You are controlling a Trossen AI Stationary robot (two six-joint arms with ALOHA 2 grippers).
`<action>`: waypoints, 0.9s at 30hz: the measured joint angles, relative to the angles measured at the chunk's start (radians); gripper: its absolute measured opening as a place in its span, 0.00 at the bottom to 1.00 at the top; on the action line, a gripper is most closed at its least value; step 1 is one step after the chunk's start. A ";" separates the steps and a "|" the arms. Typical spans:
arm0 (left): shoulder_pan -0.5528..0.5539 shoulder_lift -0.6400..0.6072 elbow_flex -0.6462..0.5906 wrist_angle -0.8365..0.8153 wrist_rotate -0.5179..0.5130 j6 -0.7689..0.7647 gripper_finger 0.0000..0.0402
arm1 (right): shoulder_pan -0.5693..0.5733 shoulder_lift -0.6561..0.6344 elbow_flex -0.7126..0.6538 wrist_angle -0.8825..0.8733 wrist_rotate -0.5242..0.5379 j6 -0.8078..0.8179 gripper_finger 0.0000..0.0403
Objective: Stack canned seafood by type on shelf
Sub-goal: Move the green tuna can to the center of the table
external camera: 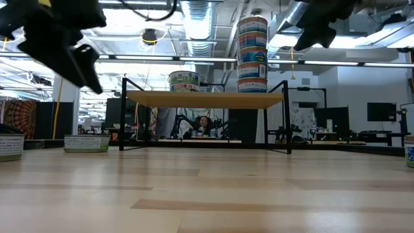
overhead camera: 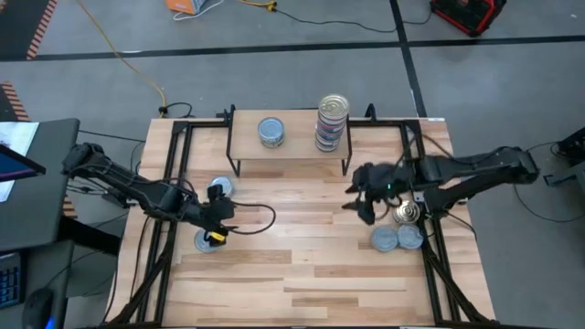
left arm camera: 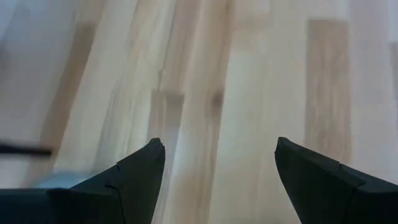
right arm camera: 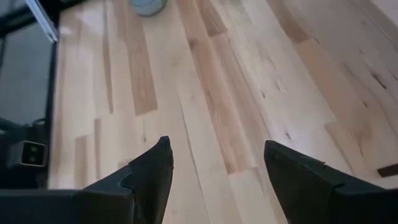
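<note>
Tabletop (overhead camera: 302, 283), light wood planks, fills the lower middle of the high view; clock directions refer to that view. Shelf (overhead camera: 291, 139) stands at 12 o'clock near the far edge, wood top on thin black legs. On it: tall stack of tins (overhead camera: 333, 122) toward the right end, shorter stack (overhead camera: 271, 132) left of centre. Left arm enters from 9 o'clock; left gripper (overhead camera: 219, 219) hangs above the table w/ fingers spread, nothing between them, two tins close by: one (overhead camera: 219, 187) just behind, one (overhead camera: 205, 241) partly under it. Right arm enters from 3 o'clock; right gripper (overhead camera: 358, 203) also spread & empty. Three loose tins lie at approx. 4 o'clock: gold-topped (overhead camera: 407, 214), two bluish (overhead camera: 385, 239), (overhead camera: 411, 237).
</note>
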 joint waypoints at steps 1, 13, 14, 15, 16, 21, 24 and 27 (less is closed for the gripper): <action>-0.001 0.000 0.000 -0.025 -0.001 -0.026 0.72 | 0.032 0.007 -0.004 0.000 0.039 0.017 0.69; 0.009 0.000 0.000 -0.235 -0.182 -0.286 0.72 | 0.271 0.169 -0.058 0.303 0.333 0.068 0.69; 0.017 0.005 0.000 -0.241 -0.191 -0.285 0.72 | 0.280 0.189 -0.058 0.334 0.346 0.059 0.69; 0.028 0.013 0.000 -0.242 -0.194 -0.282 0.72 | 0.288 0.208 -0.058 0.358 0.351 0.050 0.69; 0.040 0.023 0.000 -0.243 -0.197 -0.273 0.72 | 0.295 0.229 -0.058 0.382 0.354 0.043 0.69; 0.105 0.123 0.000 -0.247 -0.196 -0.217 0.70 | 0.309 0.343 -0.059 0.530 0.357 0.026 0.69; 0.146 0.186 0.000 -0.265 -0.196 -0.194 0.68 | 0.321 0.390 -0.060 0.568 0.356 0.025 0.69; 0.193 0.230 0.000 -0.268 -0.171 -0.153 0.67 | 0.335 0.415 -0.060 0.575 0.352 0.024 0.69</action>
